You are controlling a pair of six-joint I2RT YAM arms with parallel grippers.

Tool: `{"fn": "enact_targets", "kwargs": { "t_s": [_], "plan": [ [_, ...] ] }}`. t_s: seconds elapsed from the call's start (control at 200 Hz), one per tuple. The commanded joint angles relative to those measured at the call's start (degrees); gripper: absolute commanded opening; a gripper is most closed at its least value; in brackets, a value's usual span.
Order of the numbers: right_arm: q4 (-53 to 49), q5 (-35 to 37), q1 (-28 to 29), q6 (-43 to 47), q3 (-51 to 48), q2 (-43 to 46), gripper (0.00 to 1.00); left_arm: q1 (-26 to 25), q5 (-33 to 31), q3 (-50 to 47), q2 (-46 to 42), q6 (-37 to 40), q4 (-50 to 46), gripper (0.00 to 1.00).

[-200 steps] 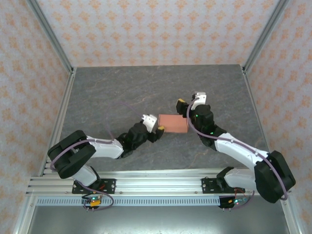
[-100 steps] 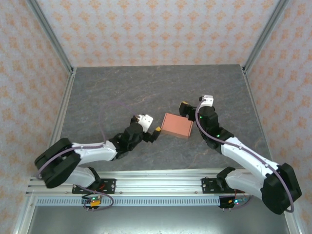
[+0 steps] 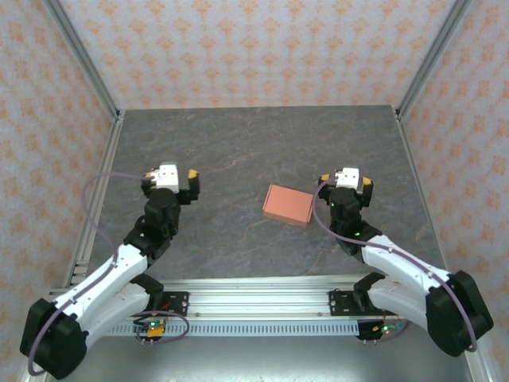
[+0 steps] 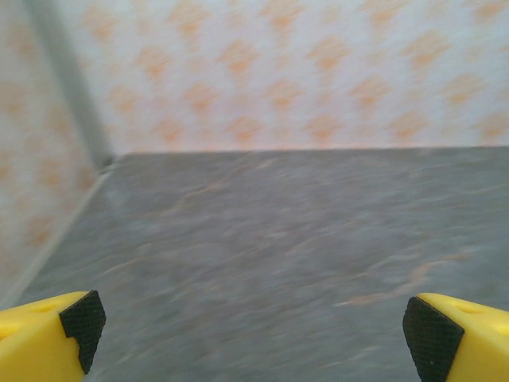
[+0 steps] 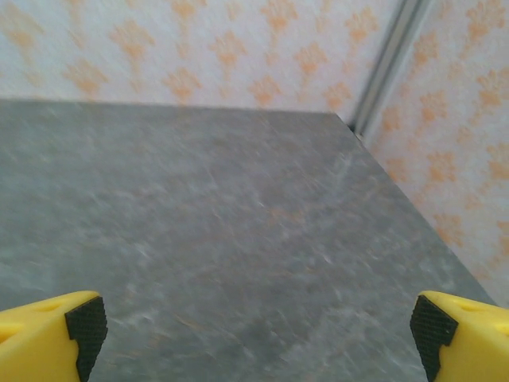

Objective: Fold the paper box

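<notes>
Left claw (image 3: 169,178) is standing wide open, gripping nothing; right claw (image 3: 344,181) likewise. Box (image 3: 289,204) is lying flat and closed on worktop (image 3: 238,143) between them, touching neither.

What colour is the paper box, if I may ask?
Paper box: salmon-orange, clearest in top external view.

The bench (image 3: 238,143) is a dark grey marbled slab with faint pale veins. Walls (image 3: 254,48) papered white with an orange floral motif close it on three sides. Grey metal posts (image 3: 82,56) rise from the back corners, and a slotted aluminium rail (image 3: 254,306) runs along the near edge.
</notes>
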State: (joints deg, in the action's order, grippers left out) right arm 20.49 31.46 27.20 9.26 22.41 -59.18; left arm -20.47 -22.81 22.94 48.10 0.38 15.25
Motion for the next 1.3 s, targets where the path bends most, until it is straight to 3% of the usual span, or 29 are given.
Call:
{"fn": "enact_targets", "kwargs": {
  "t_s": [0.0, 0.095, 0.17, 0.295, 0.395, 0.465, 0.496, 0.541, 0.586, 0.651, 0.696, 1.291],
  "plan": [
    [5.0, -4.23, -6.58, -4.5, -1.37, -2.96, 0.99, 5.59, 5.82, -3.47, 1.77, 3.89, -0.2, 1.0],
    [12.97, -14.94, -13.3, -5.32, -4.62, -6.78, 0.99, 9.19, 9.54, -3.48, 7.0, 3.71, 3.49, 1.0],
    [18.03, -15.92, -16.7, -8.05, -4.12, -12.23, 0.99, 12.37, 14.34, -4.05, 13.37, 3.01, 10.96, 1.0],
    [20.83, -18.9, -19.26, -3.39, -0.67, -18.68, 0.99, 17.07, 22.27, -2.11, 22.97, 2.11, 17.87, 1.0],
    [23.2, -21.29, -23.1, -7.21, 0.44, -24.11, 0.99, 18.73, 23.79, -2.69, 29.62, 1.61, 28.42, 1.0],
    [33.49, -24.12, -25.29, -8.14, -1.72, -29.62, 0.99, 20.08, 23.19, -1.42, 36.47, -0.36, 31.85, 1.0],
    [32.48, -24.19, -25.25, -8.34, -2.44, -28.56, 0.99, 20.53, 23.43, -0.71, 38.5, -0.76, 33.3, 1.0],
    [28.49, -23.21, -25.53, -9.31, -1.94, -26.58, 0.99, 20.53, 23.61, 0.92, 36.98, -0.64, 26.94, 1.0],
    [30.8, -23.47, -25.53, -8.62, -1.31, -28.74, 0.99, 20.48, 23.48, 0.1, 38.05, -0.47, 30.78, 1.0],
    [23.03, -24.28, -25.09, -8.09, 1.55, -27.61, 0.99, 20.43, 23.25, 0.73, 37.79, -0.39, 29.0, 1.0],
    [26.43, -24.17, -25.09, -7.93, 0.77, -28.5, 0.99, 20.38, 23.2, 1.08, 37.45, -0.31, 27.52, 1.0],
    [24.78, -24.26, -25.16, -8.01, 1.01, -27.78, 0.99, 19.24, 22.02, 1.41, 37.72, 0.59, 27.47, 1.0]
  ]
}}
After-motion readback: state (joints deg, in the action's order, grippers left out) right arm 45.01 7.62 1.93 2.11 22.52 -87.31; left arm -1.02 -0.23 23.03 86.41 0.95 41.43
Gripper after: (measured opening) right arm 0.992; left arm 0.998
